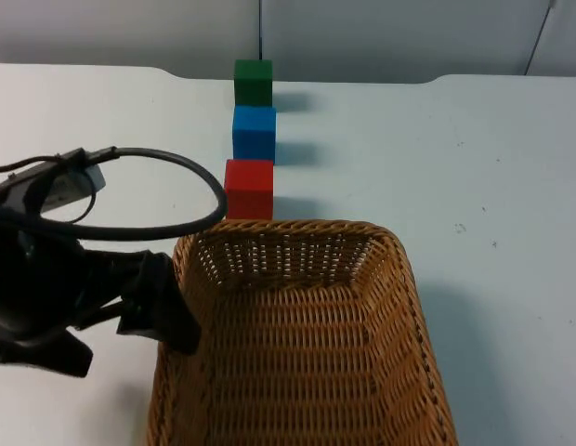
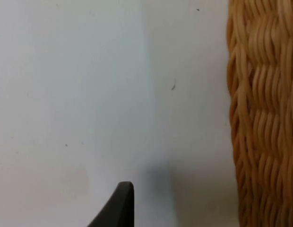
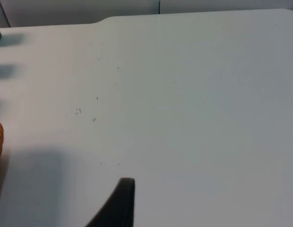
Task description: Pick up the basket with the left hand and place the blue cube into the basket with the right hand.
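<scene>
A wicker basket point(image 1: 302, 344) sits on the white table point(image 1: 492, 186), near and centre, with the left gripper point(image 1: 163, 311) just beside its left wall; it is wide. Beyond the far rim stand three cubes in a row running away: red point(image 1: 249, 189) nearest, the blue cube point(image 1: 255, 133) in the middle, green point(image 1: 253, 82) farthest. Judged from this, the basket pickup is in hand: the left gripper must take the rim. The right arm waits over bare table at right.
</scene>
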{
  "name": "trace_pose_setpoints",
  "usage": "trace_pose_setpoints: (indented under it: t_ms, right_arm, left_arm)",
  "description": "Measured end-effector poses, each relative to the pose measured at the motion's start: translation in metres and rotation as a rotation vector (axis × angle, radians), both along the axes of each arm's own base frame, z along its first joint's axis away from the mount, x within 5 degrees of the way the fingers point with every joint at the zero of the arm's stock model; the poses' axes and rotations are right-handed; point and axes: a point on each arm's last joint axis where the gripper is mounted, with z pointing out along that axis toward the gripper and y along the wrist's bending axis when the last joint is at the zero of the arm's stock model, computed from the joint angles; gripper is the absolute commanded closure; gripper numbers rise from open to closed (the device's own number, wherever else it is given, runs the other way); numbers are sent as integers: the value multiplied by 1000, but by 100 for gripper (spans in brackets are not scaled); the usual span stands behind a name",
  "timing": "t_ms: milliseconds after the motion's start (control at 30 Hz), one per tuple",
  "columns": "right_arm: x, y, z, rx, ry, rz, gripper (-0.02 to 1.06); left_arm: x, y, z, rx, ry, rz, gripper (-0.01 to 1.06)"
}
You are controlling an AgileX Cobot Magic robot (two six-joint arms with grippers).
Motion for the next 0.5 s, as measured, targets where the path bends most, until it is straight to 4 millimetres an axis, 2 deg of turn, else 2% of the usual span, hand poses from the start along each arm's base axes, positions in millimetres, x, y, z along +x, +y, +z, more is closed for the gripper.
trace_pose_setpoints:
  t_ms: [367,500]
  right_arm:
    - [0,0,0,-1,0,-1,0]
    - [0,0,0,-1,0,-1,0]
  left_arm:
    - [-11,-1,-8,5,0,26,1]
    - [-19,-11,-11,32,-9,6,1]
